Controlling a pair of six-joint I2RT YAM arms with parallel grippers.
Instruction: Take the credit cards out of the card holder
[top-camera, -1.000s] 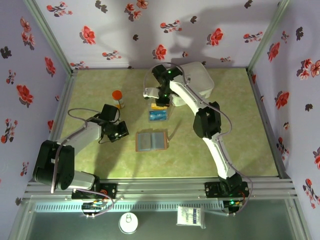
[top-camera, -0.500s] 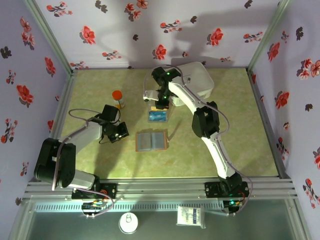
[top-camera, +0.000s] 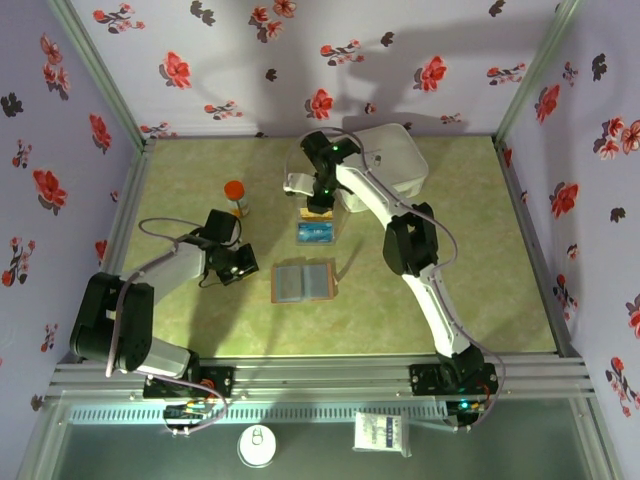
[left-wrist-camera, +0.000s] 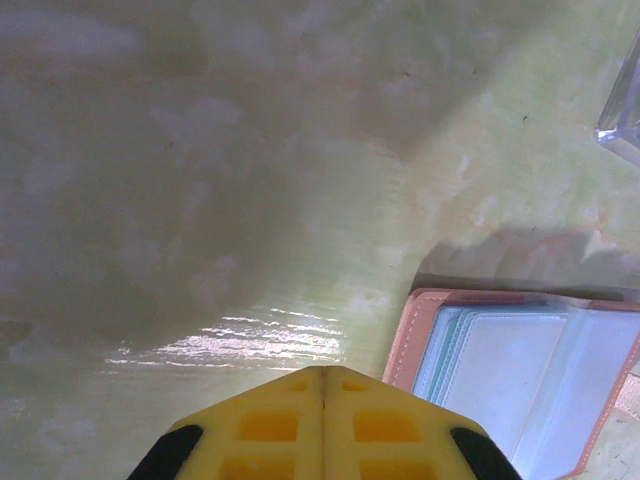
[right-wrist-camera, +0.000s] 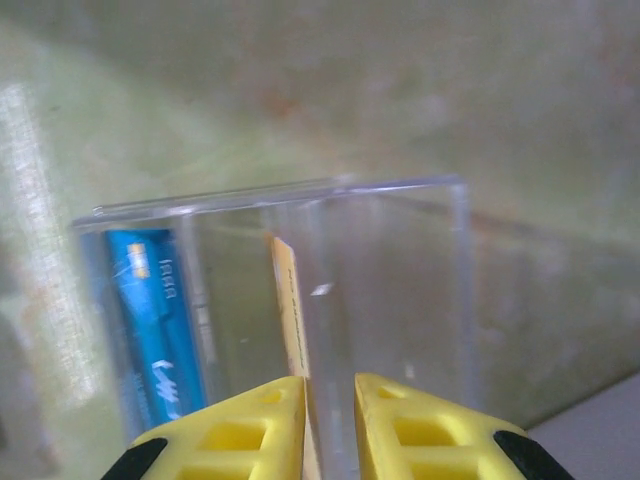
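credit cards (top-camera: 315, 231): yellow card (right-wrist-camera: 285, 300) stood on edge inside clear tray (right-wrist-camera: 400, 192), beside blue card (right-wrist-camera: 150, 320). right end effector (right-wrist-camera: 330, 392) had just parted, released around it, so this card probably counted as delivered. left end effector (left-wrist-camera: 322, 378) clenched, empty, beside open card holder (left-wrist-camera: 520, 370) on surface (top-camera: 480, 250).

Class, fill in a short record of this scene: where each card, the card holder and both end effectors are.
card holder: lies open on the table
right end effector: slightly open over the clear tray
blue card: inside the clear tray
yellow card: on edge in the tray, between its fingers
left end effector: shut, empty, beside the card holder
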